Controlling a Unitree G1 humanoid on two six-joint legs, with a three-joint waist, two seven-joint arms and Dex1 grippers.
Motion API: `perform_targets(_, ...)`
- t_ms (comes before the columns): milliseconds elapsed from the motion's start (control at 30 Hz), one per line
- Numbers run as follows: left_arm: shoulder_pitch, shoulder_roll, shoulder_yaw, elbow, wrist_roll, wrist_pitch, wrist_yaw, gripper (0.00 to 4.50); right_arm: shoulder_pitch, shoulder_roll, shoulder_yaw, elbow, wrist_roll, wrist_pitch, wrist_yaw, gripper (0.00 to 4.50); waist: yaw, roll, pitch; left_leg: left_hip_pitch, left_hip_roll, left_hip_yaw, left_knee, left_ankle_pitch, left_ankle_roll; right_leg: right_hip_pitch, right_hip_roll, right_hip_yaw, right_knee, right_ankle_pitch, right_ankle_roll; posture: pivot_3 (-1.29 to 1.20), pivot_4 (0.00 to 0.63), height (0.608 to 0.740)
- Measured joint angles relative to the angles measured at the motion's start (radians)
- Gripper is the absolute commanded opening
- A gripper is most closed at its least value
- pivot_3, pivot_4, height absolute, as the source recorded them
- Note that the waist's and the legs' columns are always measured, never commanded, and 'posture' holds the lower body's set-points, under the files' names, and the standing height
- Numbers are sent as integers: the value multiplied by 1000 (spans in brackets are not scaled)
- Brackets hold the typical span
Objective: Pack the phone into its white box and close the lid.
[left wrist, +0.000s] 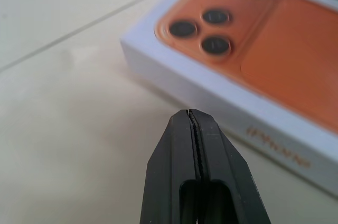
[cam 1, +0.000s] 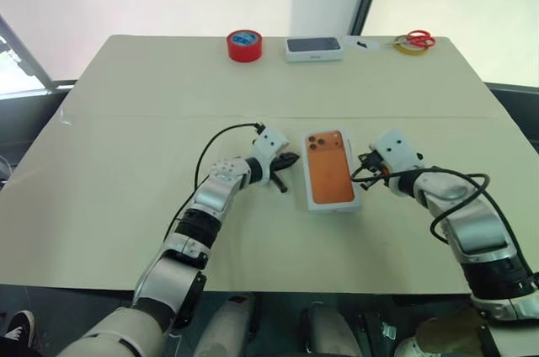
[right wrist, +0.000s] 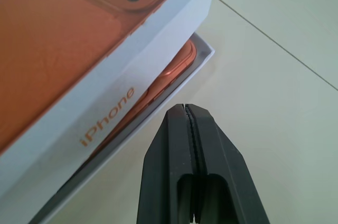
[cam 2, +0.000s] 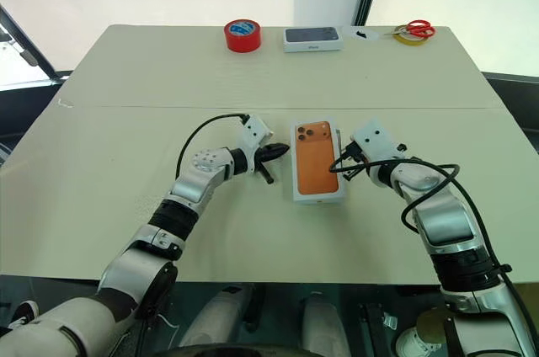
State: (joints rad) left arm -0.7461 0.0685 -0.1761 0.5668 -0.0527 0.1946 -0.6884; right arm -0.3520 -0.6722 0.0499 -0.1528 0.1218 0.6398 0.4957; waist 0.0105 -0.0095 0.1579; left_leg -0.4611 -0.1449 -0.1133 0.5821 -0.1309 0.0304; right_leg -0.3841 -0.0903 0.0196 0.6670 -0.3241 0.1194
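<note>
My left gripper (left wrist: 193, 115) is pinched fully together, its two black fingers pressed flat against each other, holding nothing. It hangs just beside the left long side of the white rectangular cardboard lid with the orange phone picture printed on top (cam 1: 329, 170), not touching it; the fingertips point at that side wall near the printed camera lenses. My left forearm reaches in from the lower left, low over the pale beige table (cam 1: 126, 121), wrist bent toward the lid.

My right gripper (right wrist: 186, 109) is closed tight too, empty, fingers together with only a hairline seam between them. It sits just beside the lid's right long side, tips aimed at it but apart from it. My right arm comes in from the lower right, elbow out, wrist angled down.

The lid rests on the shallow white cardboard box tray (right wrist: 203, 55) but not fully down: on my right side it stands tilted above the tray's rim, and in that gap I see the flat orange phone with rounded corners (right wrist: 177, 68) lying inside the tray.

Beyond the lid, at the table's far edge: a red roll of tape (cam 1: 244, 45), a dark-topped white box (cam 1: 313, 49), and red-handled scissors (cam 1: 417, 39) on a yellow tape ring.
</note>
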Motion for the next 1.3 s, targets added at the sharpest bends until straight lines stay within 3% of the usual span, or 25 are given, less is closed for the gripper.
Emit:
perform_targets(433, 5, -37, -1, 22, -3, -9, 7, 0, -20, 38, -13, 2, -5, 0, -2, 11, 0, 0, 0, 0, 0, 0, 0, 0, 0, 0, 0, 0, 0, 0, 0, 0, 150, 736)
perform_targets(833, -3, -35, 2, 33, 1, -30, 21, 0, -81, 66, 80, 139, -166, -88, -59, 11, -3, 0, 0, 0, 0, 0, 0, 3, -4, -1, 0, 0, 1, 0, 0, 0, 150, 736)
perform_targets(1167, -3, -20, 4, 49, 1, -37, 57, 0, -82, 66, 72, 139, -177, -94, -55, 11, -5, 0, 0, 0, 0, 0, 0, 3, -4, -1, 0, 1, 1, 0, 0, 0, 150, 736)
perform_targets(1300, -3, -4, 20, 45, -2, -52, 72, 0, -110, 67, 4, 139, -156, -120, -61, 11, -5, 0, 0, 0, 0, 0, 0, 3, -4, -1, 1, 1, 1, 0, 0, 0, 150, 736)
